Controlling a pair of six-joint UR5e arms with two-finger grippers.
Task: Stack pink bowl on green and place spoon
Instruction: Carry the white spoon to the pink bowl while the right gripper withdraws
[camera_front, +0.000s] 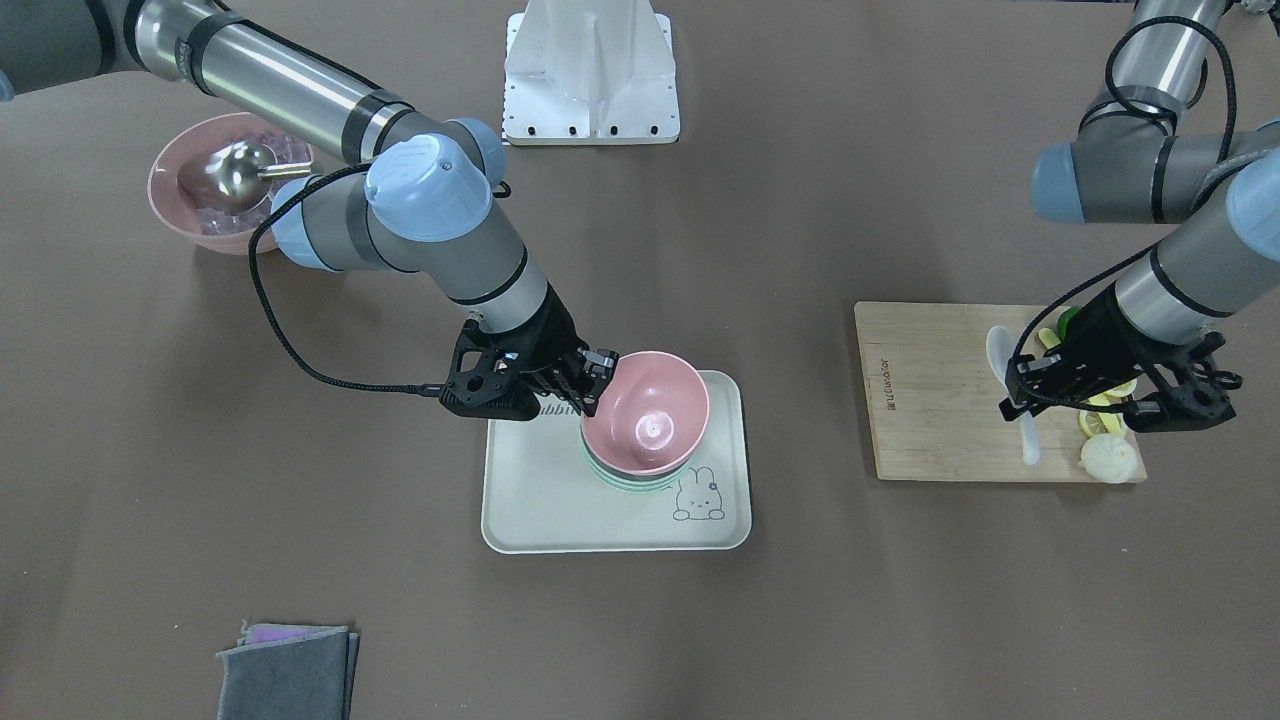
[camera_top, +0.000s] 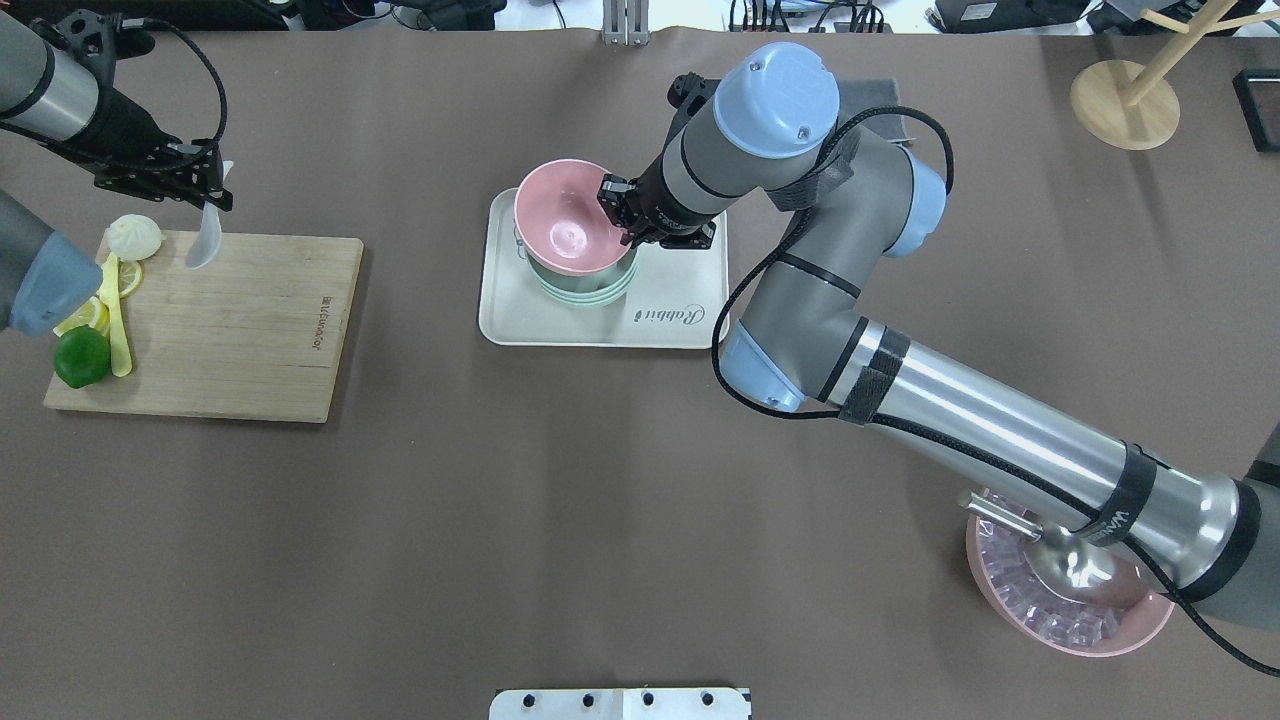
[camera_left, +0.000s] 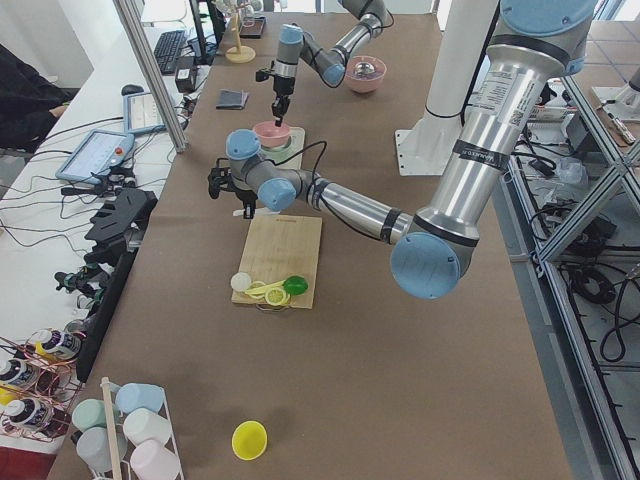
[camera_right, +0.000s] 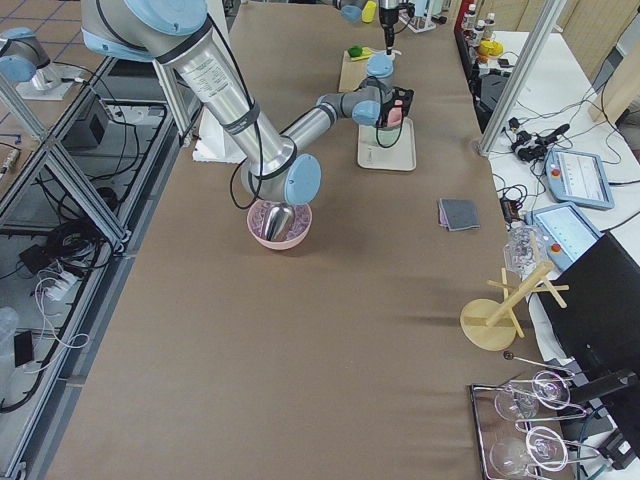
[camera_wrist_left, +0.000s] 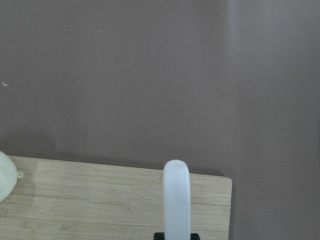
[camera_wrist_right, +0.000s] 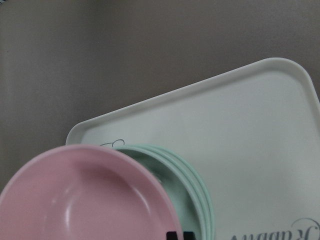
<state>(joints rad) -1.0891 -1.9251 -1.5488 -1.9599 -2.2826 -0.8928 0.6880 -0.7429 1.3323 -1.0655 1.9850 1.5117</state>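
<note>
Two pinches, well apart: right gripper (camera_top: 622, 212) squeezes tilted pink bowl (camera_top: 565, 225) at its three-o'clock rim, atop green bowls (camera_top: 585, 297); left gripper (camera_top: 212, 190) squeezes white spoon (camera_top: 204, 238) over board (camera_top: 250, 330), eleven-o'clock edge.

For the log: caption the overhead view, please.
Right pincer holds the pink bowl tilted on the green stack on the tray; left pincer holds the spoon over the cutting board.

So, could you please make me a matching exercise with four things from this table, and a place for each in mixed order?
Things:
1. plain pink bowl
2. spoon
3. steel scoop
4. lime

Places:
A. lying on the wooden board
B. held in the left jaws
C. in the bowl of ice cubes
D. tilted over the green bowls

Pairs: 1-D, 2-B, 3-C, 4-A.
</note>
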